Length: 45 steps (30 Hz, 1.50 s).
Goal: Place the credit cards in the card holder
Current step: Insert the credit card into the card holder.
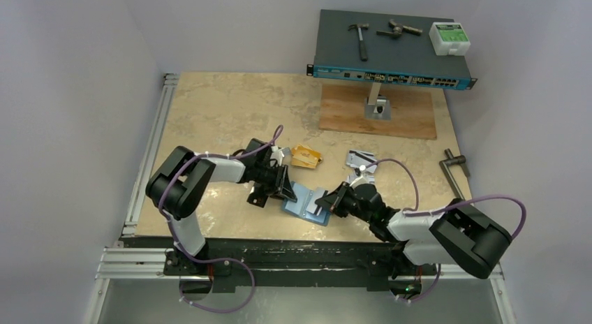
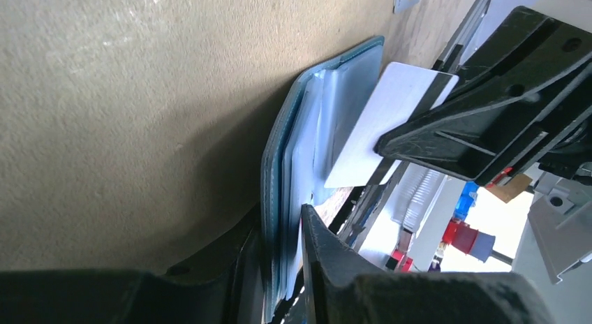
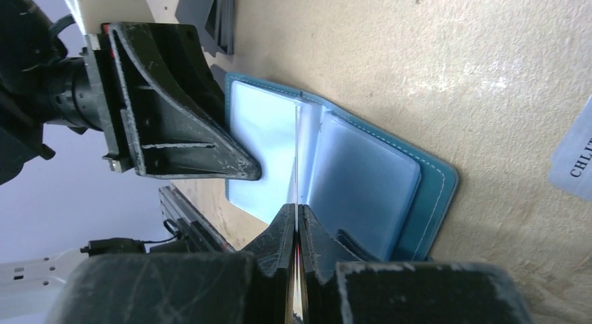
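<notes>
Insertion step, I'd say: right gripper (image 3: 298,216) is holding one white card (image 2: 380,121) edge-on over the open holder (image 3: 438,184), lining up near the centre fold. To land it well, it should be dipping the card's leading edge under the lip of a clear pocket, then sliding it in flat and slow. The card is looking steep to the page, so I'm expecting a risk of it jamming at the fold or riding over the pocket; the far half needs pinning while it's pushing.

Right fingers are pressing together on the card, no gap showing beyond its thickness. Left gripper (image 2: 283,226) is clamping the holder's edge, cover and pages sandwiched between its fingers, bracing it on the table (image 1: 223,107).

Holder is lying open between the two grippers, near the front edge. Further back, orange stack (image 1: 306,156) and silver stack (image 1: 361,160) are sitting loose, apart from the holder. Beyond them, a switch (image 1: 391,52) is sitting on its stand.
</notes>
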Available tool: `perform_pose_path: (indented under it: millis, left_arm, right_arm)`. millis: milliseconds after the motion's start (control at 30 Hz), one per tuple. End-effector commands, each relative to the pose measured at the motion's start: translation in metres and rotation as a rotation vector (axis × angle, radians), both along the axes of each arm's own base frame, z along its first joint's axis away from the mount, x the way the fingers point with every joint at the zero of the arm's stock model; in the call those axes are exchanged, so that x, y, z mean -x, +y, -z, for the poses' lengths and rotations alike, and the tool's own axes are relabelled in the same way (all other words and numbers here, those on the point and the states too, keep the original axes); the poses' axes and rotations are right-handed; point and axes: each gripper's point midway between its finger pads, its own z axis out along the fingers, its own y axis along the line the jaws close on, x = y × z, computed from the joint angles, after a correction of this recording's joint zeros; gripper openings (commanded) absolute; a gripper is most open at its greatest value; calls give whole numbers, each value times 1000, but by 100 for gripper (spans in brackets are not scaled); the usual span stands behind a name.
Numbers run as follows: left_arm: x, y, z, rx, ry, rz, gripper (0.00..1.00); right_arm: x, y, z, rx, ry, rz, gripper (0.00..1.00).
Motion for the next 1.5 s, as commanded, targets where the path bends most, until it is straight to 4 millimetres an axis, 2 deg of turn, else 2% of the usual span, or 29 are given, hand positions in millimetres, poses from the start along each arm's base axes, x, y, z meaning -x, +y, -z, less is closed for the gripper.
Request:
perform_pose_path:
  millis: [0,67,300,467,600,733,1033,1167,1300,1467]
  left_arm:
    - [-8,-8,-7,71,-2,-32,23]
    - [-8,-8,-6,75,4,-37,23]
    - [-6,-6,-3,71,8,-35,28]
    - [-6,-4,-1,53,4,-38,34]
    - [-7,-3,-1,52,10,-51,27]
    - [-7,-1,1,53,24,-67,21]
    - [-13,5,2,53,35,-140,23]
    - [-20,2,6,56,68,-211,26]
    - [-33,-5,4,66,67,-268,30]
    - [-40,-15,5,77,64,-297,32]
  right_arm:
    - [-19,8,-11,-32,-35,44,0]
    - [-19,11,-4,-31,-20,37,0]
    - [-21,20,-3,-71,-17,20,0]
    - [-17,16,-3,-71,-9,25,0]
    - [-19,15,-11,-77,-30,30,0]
    - [-21,18,-10,-74,-32,26,0]
    - [-19,27,-2,-107,-6,-2,0]
    - [-27,21,-5,-97,-23,21,0]
    - [-40,7,-11,-40,-52,55,0]
    - [-49,1,-29,28,-109,57,0]
